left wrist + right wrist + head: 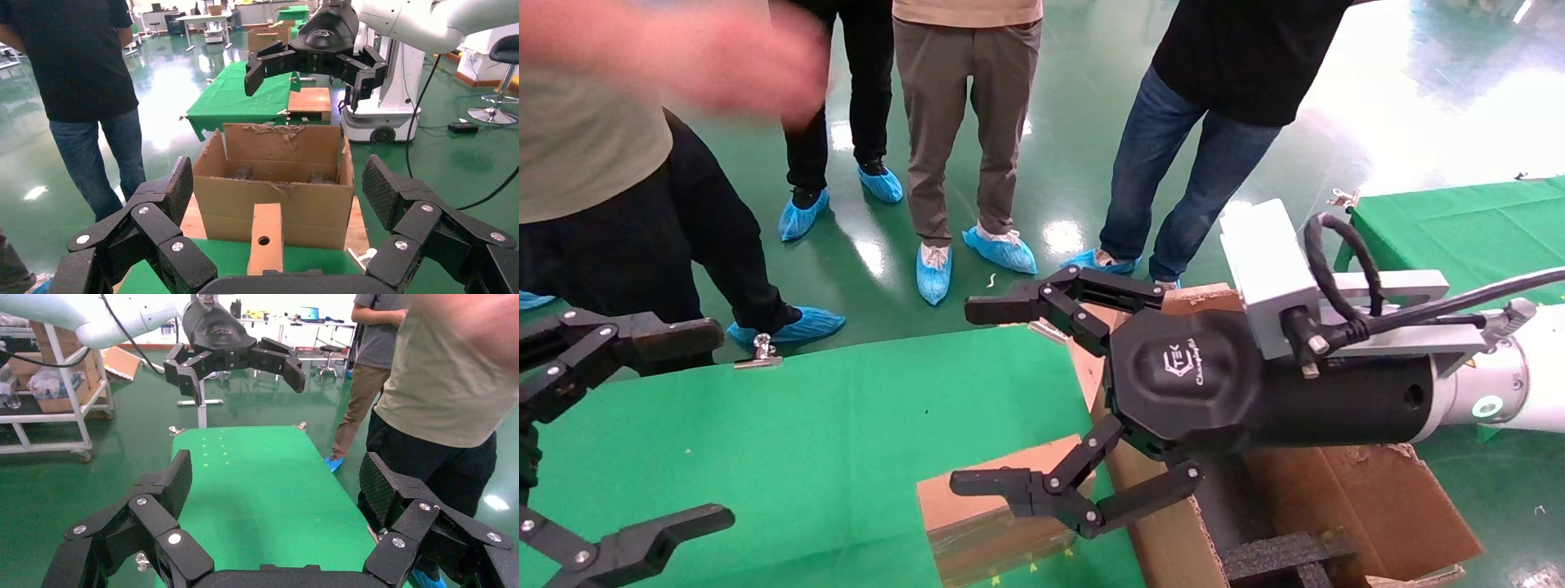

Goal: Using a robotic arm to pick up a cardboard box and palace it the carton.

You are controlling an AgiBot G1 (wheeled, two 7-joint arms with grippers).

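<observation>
I've got the right gripper (989, 400) raised over the green table's (805, 425) right edge, jaws wide apart, nothing held. Cardboard box (989, 514) sits on the table below it, just clear of the carton (1369, 498) on its right. Left gripper (674, 425) hangs at far left, jaws apart too.

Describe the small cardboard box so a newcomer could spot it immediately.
Start at the green table. At its edge nearest the large open carton stands the small cardboard box, below the open right tool. Unlike the ragged-flapped carton, it is closed and narrow, with a round hole in its face.
</observation>
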